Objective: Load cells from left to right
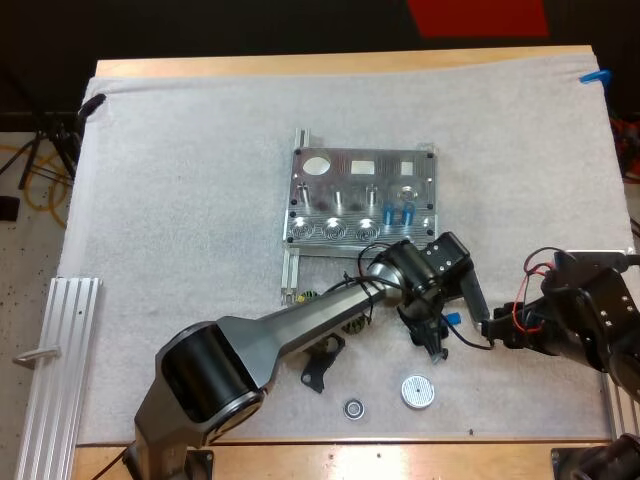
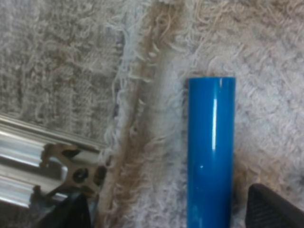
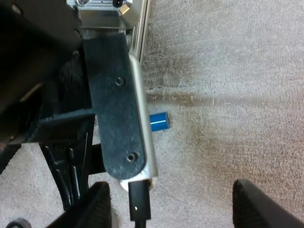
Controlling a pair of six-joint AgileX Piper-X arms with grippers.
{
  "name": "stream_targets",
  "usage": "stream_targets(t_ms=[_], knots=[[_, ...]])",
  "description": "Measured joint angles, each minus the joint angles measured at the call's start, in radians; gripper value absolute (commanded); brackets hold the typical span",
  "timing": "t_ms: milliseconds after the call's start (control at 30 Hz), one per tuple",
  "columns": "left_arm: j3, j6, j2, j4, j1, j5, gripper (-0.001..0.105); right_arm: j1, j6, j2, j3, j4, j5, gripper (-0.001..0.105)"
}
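Blue cylinder [image 2: 211, 152] lies flat on the white mat [image 1: 180, 200], on the near side of the metal fixture [image 1: 330, 185] and off its right corner, just beside the left gripper [image 1: 432, 335]. Long axis: from the left wrist it runs straight away from the camera, parallel to the fingers rather than across them, so the round sides face the pads. The left gripper [image 2: 173, 212] has its fingers [image 2: 273, 209] spread apart, one on each side of the cylinder's near end. Mat shows between the cylinder and both tips, so nothing is gripped, and the cylinder sits off-centre, much closer to one finger than the other. Judgement: the pick depends on that offset. If the fingers close from here, the nearer one will meet the cylinder first and may roll it sideways, so centring should come first. The right gripper [image 1: 490, 327] hovers just to the right of the left one, and from its wrist only the cylinder's end [image 3: 159, 120] peeks past the left gripper's body. Its own fingers [image 3: 266, 204] stand wide apart over bare mat, holding nothing. Two blue cylinders [image 1: 396, 213] already stand in the fixture toward its right side. An aluminium rail [image 2: 42, 161] of the fixture frame lies near the left fingers, clear of the cylinder.
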Motion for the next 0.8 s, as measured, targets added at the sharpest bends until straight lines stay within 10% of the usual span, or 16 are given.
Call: stream_targets(t_ms=[167, 400, 800], knots=[[0.0, 0.0, 0.0, 0.0, -0.006, -0.011, 0.057, 0.0, 0.0, 0.0, 0.0, 0.0, 0.0, 0.055], [0.0, 0.0, 0.002, 0.0, -0.006, -0.013, 0.019, 0.0, 0.0, 0.0, 0.0, 0.0, 0.0, 0.055], [0.0, 0.007, -0.021, 0.022, -0.006, -0.013, 0.012, 0.0, 0.003, 0.0, 0.0, -0.015, 0.0, 0.055]])
